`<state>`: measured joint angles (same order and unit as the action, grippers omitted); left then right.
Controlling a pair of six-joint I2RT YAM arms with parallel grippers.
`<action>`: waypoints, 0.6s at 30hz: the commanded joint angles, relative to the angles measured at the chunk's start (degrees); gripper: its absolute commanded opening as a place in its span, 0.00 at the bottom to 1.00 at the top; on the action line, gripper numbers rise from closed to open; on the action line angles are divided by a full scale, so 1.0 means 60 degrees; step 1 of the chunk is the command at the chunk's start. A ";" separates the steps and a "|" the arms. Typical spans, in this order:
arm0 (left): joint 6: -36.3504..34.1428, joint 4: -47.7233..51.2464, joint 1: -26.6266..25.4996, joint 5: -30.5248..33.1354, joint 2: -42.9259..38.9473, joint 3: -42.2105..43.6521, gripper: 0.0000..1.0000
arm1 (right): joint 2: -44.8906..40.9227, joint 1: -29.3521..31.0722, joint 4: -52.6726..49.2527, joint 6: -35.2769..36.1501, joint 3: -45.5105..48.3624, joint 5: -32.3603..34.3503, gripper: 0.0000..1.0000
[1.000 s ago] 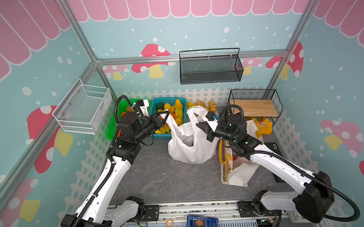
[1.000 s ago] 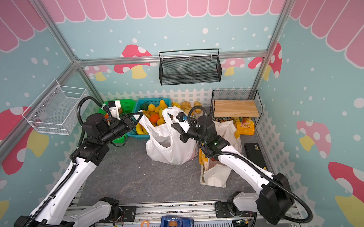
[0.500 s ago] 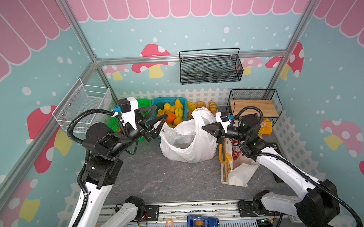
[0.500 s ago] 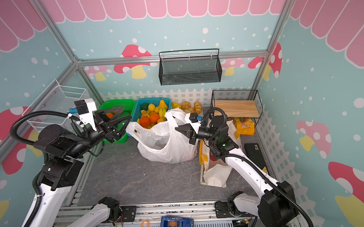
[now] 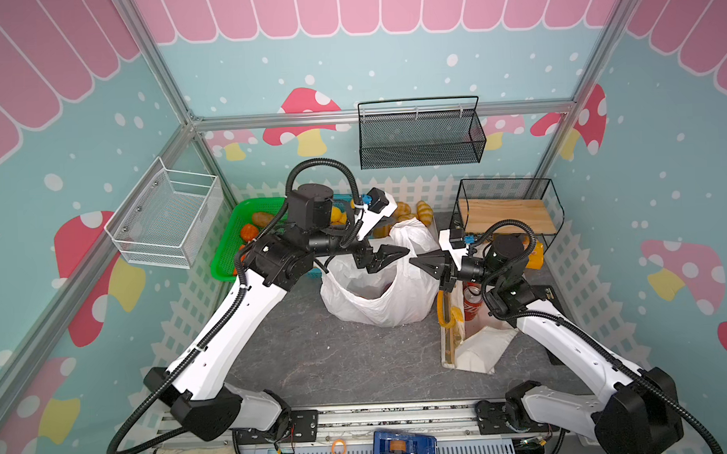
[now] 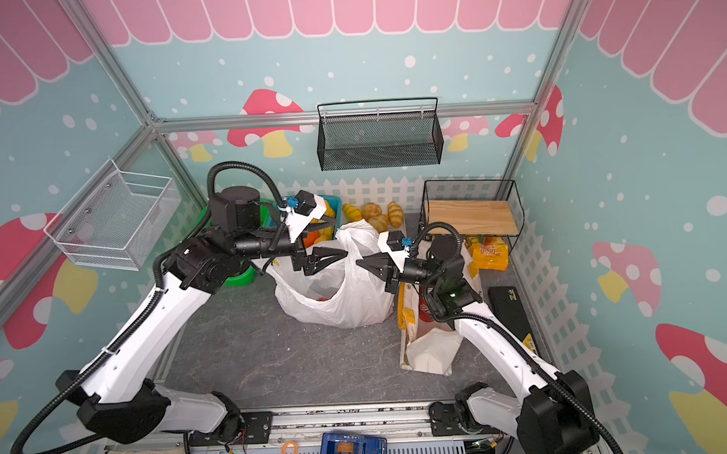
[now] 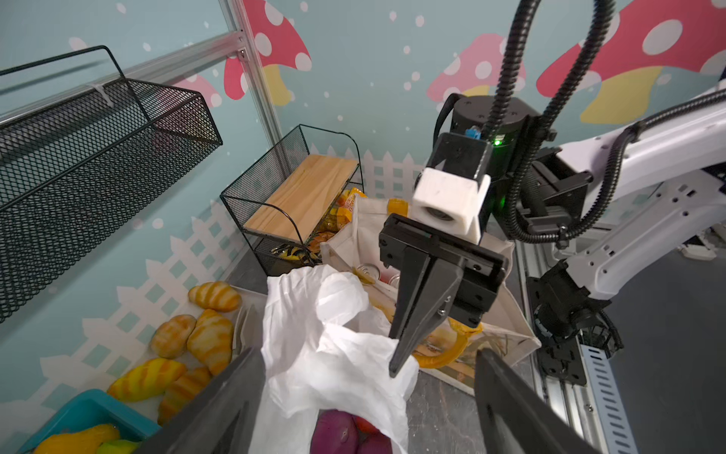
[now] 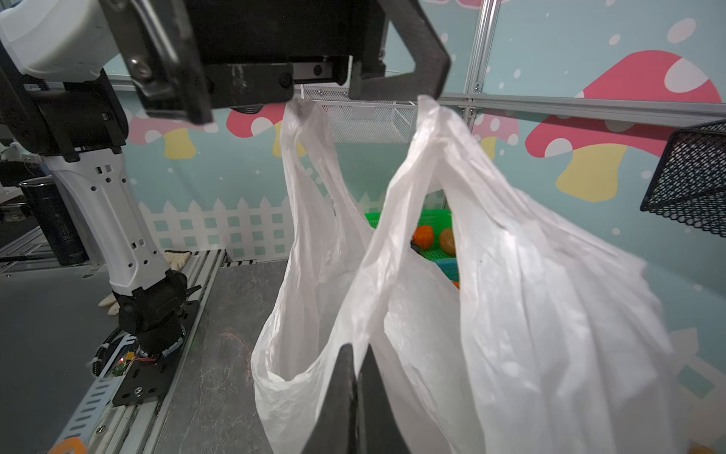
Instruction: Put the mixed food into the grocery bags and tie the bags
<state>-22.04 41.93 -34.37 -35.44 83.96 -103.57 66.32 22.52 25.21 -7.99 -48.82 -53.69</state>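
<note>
Grey tabletop point(image 5: 316, 354) carries the white plastic bag point(image 5: 377, 306); left hand point(image 5: 398, 256) spread apart, right hand point(image 5: 415, 262) pressed together.

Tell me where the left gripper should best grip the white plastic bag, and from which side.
Grip the plastic bag by one upright handle loop, near its top. The loops stand as thin flat strips under the open left gripper, so come from above, jaws astride one strip.
</note>
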 commanded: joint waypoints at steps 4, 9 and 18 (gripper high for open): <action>-0.1792 0.1863 -0.0025 -0.0739 0.1077 -0.1623 0.86 | -0.0229 -0.0033 0.0292 0.0138 0.0167 -0.0192 0.00; -0.2008 0.2247 0.0057 -0.1101 0.1665 -0.2012 0.74 | -0.0222 -0.0047 0.0272 0.0185 0.0171 -0.0181 0.00; -0.1264 0.2386 0.0031 -0.0951 0.1809 -0.2201 0.14 | -0.0522 -0.0033 -0.0824 0.0266 -0.0058 0.2217 0.12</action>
<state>-29.91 54.48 -34.11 -40.32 95.37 -114.91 65.52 22.48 23.81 -7.79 -48.38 -48.60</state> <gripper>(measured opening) 0.167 0.075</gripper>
